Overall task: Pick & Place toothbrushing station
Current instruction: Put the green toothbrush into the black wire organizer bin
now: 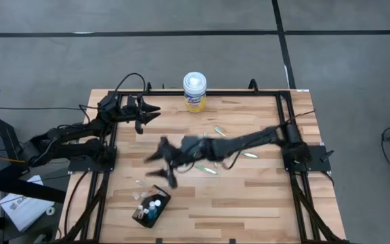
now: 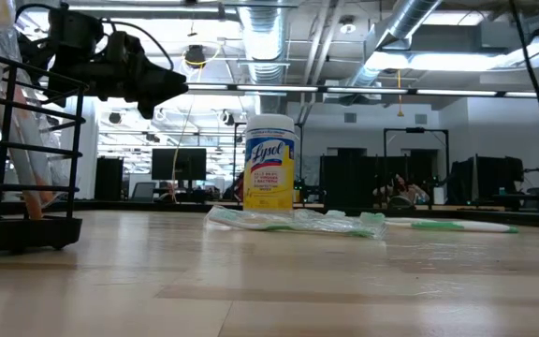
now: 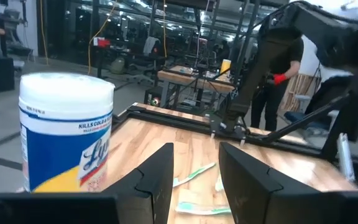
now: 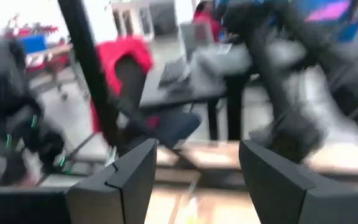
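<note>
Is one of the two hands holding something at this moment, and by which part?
No, nothing is held. The right hand is open over the middle of the table, and the left hand is open near the wipes canister.

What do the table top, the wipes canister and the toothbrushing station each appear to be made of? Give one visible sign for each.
Table top: pale wood, smooth finish; plank seams and grain show.
Wipes canister: probably plastic; white lid and a glossy yellow and blue printed label.
Toothbrushing station: black, box-shaped, likely metal wire; thin open bars show.
</note>
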Tool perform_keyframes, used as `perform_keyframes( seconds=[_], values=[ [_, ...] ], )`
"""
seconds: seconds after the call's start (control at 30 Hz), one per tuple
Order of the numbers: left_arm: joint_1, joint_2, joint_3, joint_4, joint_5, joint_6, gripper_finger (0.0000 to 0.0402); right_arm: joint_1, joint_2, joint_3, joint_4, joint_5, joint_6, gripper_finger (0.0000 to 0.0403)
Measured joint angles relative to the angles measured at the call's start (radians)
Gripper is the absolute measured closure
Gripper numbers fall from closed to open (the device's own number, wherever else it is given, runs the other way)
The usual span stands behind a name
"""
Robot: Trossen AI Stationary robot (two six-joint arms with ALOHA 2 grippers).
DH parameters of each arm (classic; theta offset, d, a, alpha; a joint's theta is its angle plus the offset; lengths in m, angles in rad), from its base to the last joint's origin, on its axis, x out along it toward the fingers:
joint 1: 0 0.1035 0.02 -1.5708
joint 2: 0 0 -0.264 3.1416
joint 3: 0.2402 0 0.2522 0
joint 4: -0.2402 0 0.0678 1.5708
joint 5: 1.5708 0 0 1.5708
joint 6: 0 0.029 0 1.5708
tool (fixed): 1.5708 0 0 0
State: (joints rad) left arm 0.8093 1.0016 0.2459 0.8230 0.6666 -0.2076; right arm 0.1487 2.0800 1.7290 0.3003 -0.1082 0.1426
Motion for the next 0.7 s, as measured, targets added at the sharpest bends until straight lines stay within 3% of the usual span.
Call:
perform_keyframes(
  seconds=[0.2,0.43,0.7],
  values=[
    [-0.048,0.0,0.0,0.0,-0.001,-0.115,0.0279,-0.107,-0.18,0.002,-0.097,0.036,-0.038,0.0186],
    [-0.211,0.0,0.023,-0.001,-0.059,-0.207,0.0279,-0.251,-0.303,0.002,-0.622,0.182,0.018,0.0205],
    [-0.367,0.057,0.065,0.002,-0.239,-0.249,0.0279,-0.341,-0.308,0.0,-1.082,0.188,0.176,0.0224]
  ],
)
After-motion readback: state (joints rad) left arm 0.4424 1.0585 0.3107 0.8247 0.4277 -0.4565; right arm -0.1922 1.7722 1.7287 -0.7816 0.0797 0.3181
